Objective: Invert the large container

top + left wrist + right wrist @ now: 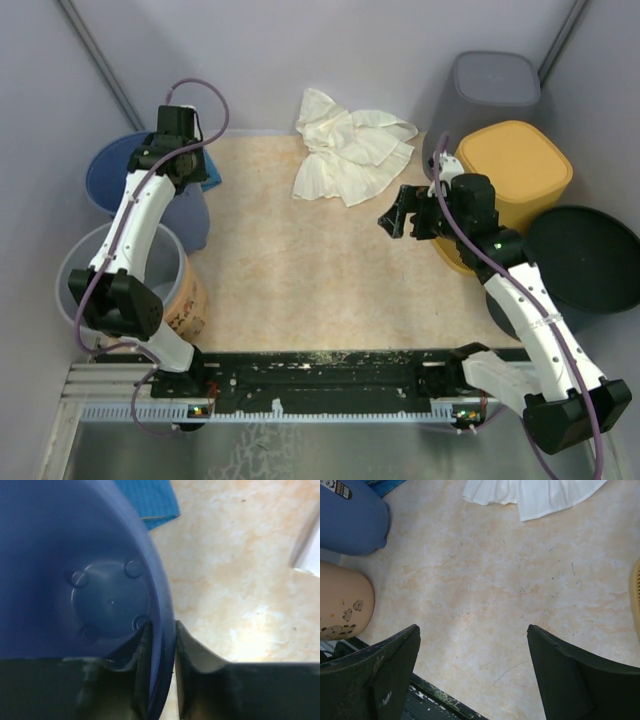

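We see a pale marbled table [300,270] with tubs along both sides. On the far right stands a grey bin [495,80]. Just near of it is a yellow tub [515,165], and a black round tub [585,255] sits at the right edge. On the left, a tan bucket [75,265] with a pale grey inside stands near the arm bases.

The blue container [110,175] stands at the far left of the table, mouth up, and we can look down to its inner floor. A white cloth [350,150] lies crumpled at the far middle. A small blue cloth [150,500] lies just right of the blue container.

The left tool [161,627] is at the blue container's right rim. One of its fingers [142,650] is inside the wall and the other is outside, so they are clamped on the wall from both sides.

The right tool [405,215] hangs over bare table left of the yellow tub. Its jaws stand wide apart with nothing between them.
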